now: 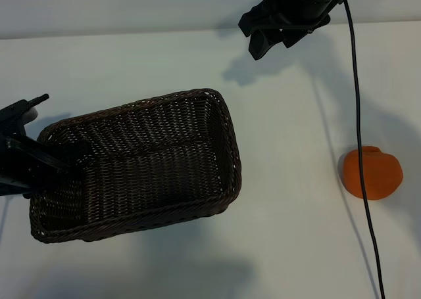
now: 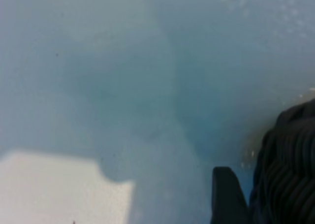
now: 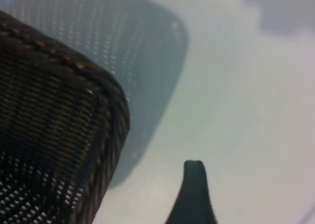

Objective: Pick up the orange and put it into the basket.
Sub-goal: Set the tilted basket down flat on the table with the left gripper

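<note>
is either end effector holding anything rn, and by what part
The left end effector is holding the basket by its end rim. The right end effector holds nothing.

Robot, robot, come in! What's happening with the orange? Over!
Left gripper at the basket rim. Right gripper up high, jaws open, empty. Orange on the table, outside the basket. Black cable crosses it.

Exterior camera looks steeply down on the desk (image 1: 131, 56); both wrist cameras sit close, sharing the basket (image 1: 138, 164).
</note>
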Controlling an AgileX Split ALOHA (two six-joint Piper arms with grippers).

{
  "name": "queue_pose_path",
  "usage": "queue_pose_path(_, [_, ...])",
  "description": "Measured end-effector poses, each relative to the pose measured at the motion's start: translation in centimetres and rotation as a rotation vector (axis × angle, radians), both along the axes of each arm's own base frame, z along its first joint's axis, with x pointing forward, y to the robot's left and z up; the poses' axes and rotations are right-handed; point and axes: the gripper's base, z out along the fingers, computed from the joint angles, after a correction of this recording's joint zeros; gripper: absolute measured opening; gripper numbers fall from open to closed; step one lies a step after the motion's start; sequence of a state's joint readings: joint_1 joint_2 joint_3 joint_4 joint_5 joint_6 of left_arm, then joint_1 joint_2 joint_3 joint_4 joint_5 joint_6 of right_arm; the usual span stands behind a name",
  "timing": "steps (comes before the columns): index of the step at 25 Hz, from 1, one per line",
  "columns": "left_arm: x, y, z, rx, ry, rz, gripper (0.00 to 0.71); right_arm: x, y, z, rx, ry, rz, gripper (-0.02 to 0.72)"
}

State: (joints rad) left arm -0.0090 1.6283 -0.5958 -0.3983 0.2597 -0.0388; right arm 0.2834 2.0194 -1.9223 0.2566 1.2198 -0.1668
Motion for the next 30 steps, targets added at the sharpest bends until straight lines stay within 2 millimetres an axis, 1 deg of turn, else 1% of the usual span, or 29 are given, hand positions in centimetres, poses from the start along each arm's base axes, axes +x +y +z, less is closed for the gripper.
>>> queue_pose_path(6, [0.0,0.0,0.2,0.002,-0.009,-0.006,0.422,0.0,0.0,0.0,0.0,0.0,0.0,0.559])
queue_pose_path(8, [-0.2,0.0,0.5,-0.005,-0.017,-0.001,0.42,0.0,0.0,0.0,0.0,0.0,0.0,0.559])
queue_pose_path(13, [-1.3,-0.3,1.8,-0.025,-0.013,-0.016,0.42,0.0,0.0,0.0,0.0,0.0,0.0,0.559])
queue_pose_path(19, [-1.8,-0.4,2.8,-0.038,0.001,-0.062,0.42,0.0,0.0,0.0,0.0,0.0,0.0,0.559])
queue_pose_path(21, [-1.8,-0.4,3.3,-0.043,-0.004,-0.068,0.42,0.0,0.0,0.0,0.001,0.0,0.0,0.559])
queue_pose_path(25, [-1.2,-0.5,4.8,-0.043,-0.05,-0.085,0.42,0.0,0.0,0.0,0.001,0.0,0.0,0.559])
queue_pose_path(30, [0.0,-0.5,6.7,-0.069,-0.099,-0.127,0.42,0.0,0.0,0.0,0.001,0.0,0.0,0.559])
